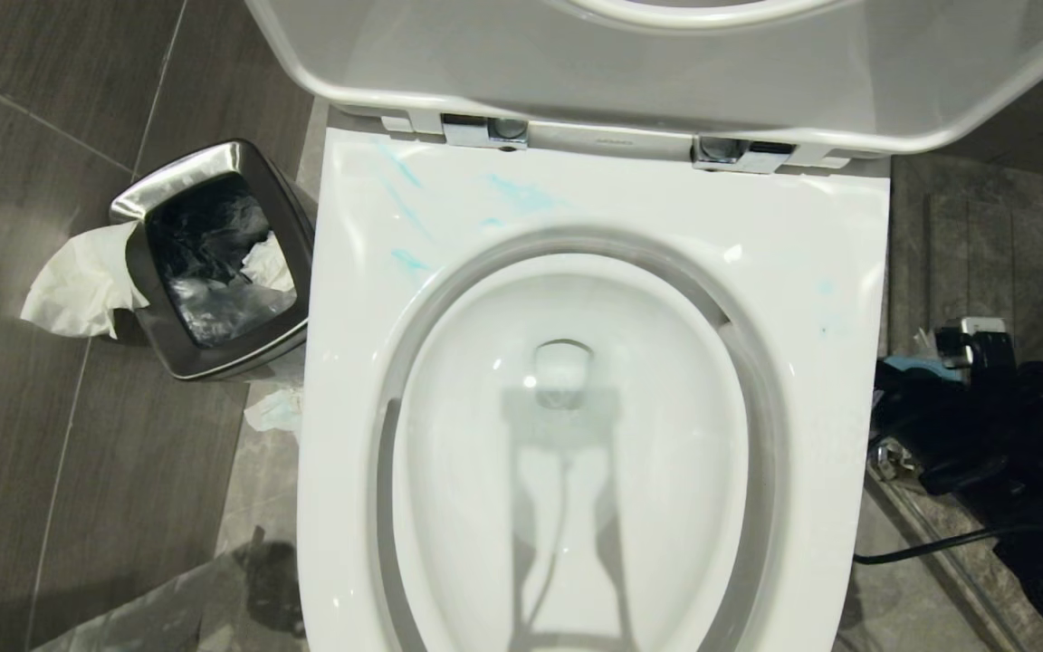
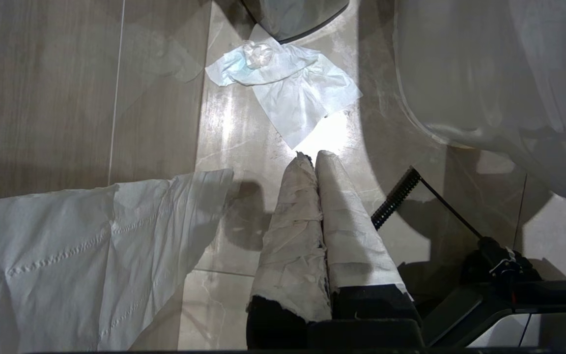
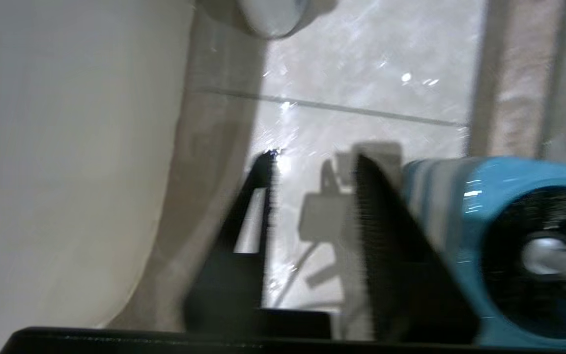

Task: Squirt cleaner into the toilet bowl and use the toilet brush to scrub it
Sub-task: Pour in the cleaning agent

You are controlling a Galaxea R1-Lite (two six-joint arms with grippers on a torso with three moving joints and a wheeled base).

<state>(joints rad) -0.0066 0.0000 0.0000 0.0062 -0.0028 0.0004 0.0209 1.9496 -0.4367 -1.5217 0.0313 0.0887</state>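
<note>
Currently logged, bathroom stock:

1. Toilet bowl (image 1: pixel 576 471) – white ceramic, centre of head view, seat and lid (image 1: pixel 666 63) up on chrome hinges (image 1: pixel 485 129). Water in the bowl faintly tinted.
2. Cleaner (image 1: pixel 521 195) – thin teal smears on the rim's back-left flat, near the hinges; a few faint specks on the rim's right side.
3. Toilet brush (image 3: pixel 553 255) – white handle standing in its blue holder (image 3: pixel 465 196), dark bristles around the handle inside the opening. Holder sits on the floor to the robot's right of the toilet.
4. Right gripper (image 3: pixel 312 177) – black toothed fingers (image 3: pixel 263 196) apart, nothing between them; floor tile shows through the gap. It sits just beside the holder, betw. holder and toilet's outer wall. In head view the right arm is a dark mass at the right edge.
5. Left gripper (image 2: pixel 311 160) – fingers wrapped in white paper, pressed together, empty; hangs over the floor to the robot's left of the toilet.
6. Waste bin (image 1: pixel 214 263) – steel, dark liner, left of toilet; tissue hanging over its edge.
7. Crumpled tissue (image 2: pixel 288 88) – on floor, blue-tinged, betw. bin and toilet.
8. White paper sheet (image 2: pixel 91 255) – beside left gripper, wrist view only.
</note>
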